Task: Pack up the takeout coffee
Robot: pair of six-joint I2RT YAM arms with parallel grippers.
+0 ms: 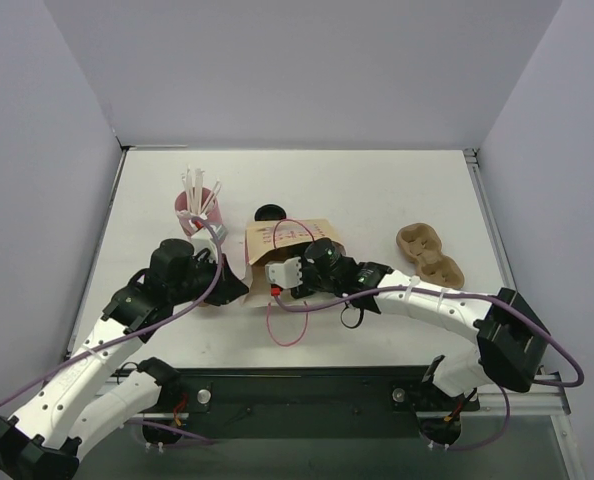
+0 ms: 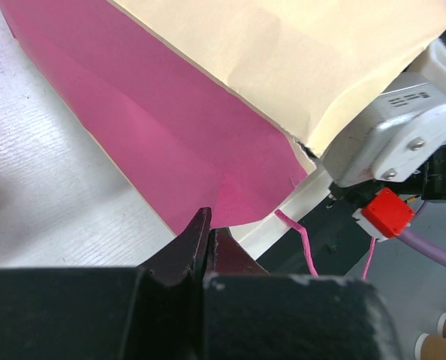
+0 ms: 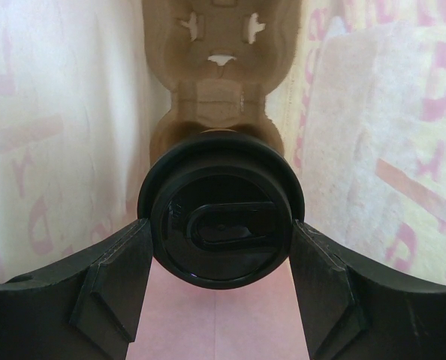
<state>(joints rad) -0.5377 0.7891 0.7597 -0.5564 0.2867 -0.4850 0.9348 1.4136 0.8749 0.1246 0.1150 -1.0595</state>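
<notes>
Two things may go wrong from here. The takeout coffee (image 3: 221,225) is deep inside the paper bag (image 1: 277,238), just in front of a pulp carrier (image 3: 219,67) that is also in the bag. The right end effector (image 3: 221,232) grips it with one finger against each side of the black lid. If the hold is on the lid only, I think a push or a pull could loosen the lid and the drink could spill in the bag.

The left end effector (image 2: 210,225) has its fingers pressed together on the pink lip of the bag, it seems, to keep the mouth open. This paper is thin. It could slip out or tear, and then the mouth would fall onto the right arm.

Several things are hidden. The lid covers the brown body of the cup, so I cannot tell whether the cup sits in a socket of the carrier or only touches it. In the top view the right arm covers the bag's mouth on the counter (image 1: 377,190). How much paper is between the left fingers is also not clear.
</notes>
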